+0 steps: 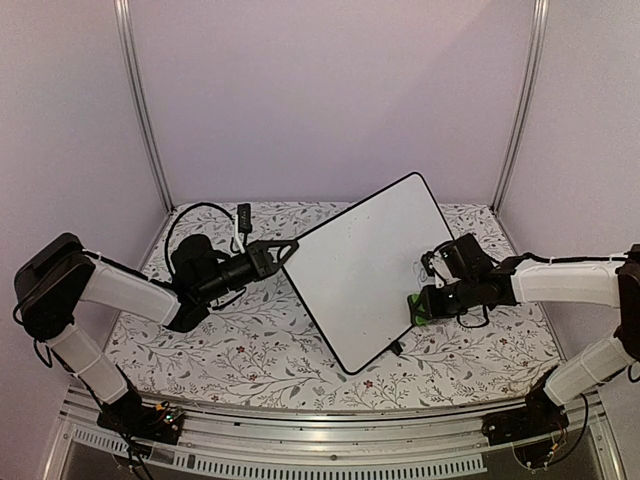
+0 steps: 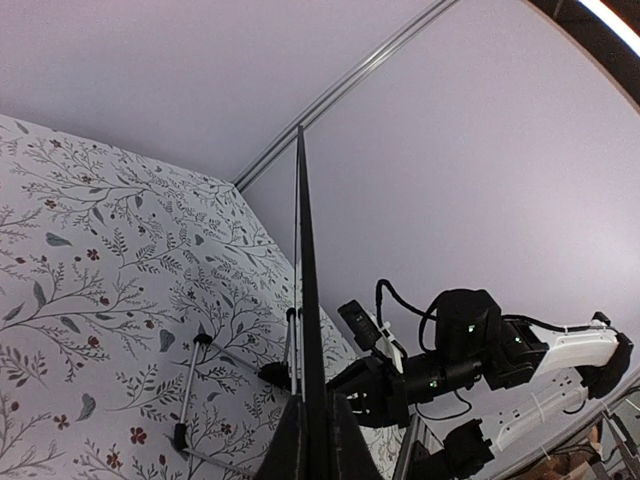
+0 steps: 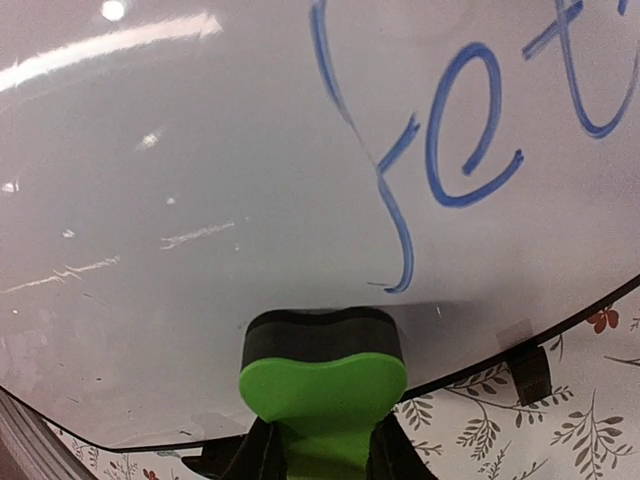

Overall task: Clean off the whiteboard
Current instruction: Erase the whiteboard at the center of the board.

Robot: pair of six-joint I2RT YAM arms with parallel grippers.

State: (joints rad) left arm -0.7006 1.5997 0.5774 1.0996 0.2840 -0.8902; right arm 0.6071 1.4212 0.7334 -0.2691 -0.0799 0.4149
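**Whiteboard held on a slant between two arms**

The whiteboard [image 1: 365,270] sits mid-table, turned diamond-wise, one corner toward the far right and another toward the near edge. Its longer sides seem to run from the left corner up to the far-right corner, though the tilt makes that uncertain. From the left wrist it shows edge-on as a thin dark line [image 2: 303,300]. It is white with a thin black rim and rounded corners. Blue handwriting [image 3: 450,140] crosses the face seen by the right wrist, cut off at the frame's top and right. From above, only faint writing can be made out.

The left gripper [image 1: 290,248] is clamped on the board's left corner. The right gripper [image 1: 428,300] pinches a green eraser [image 3: 322,385] whose dark pad meets the board near its rim, beside a black clip foot [image 3: 530,372]. A floral tablecloth [image 1: 230,350] lies beneath.
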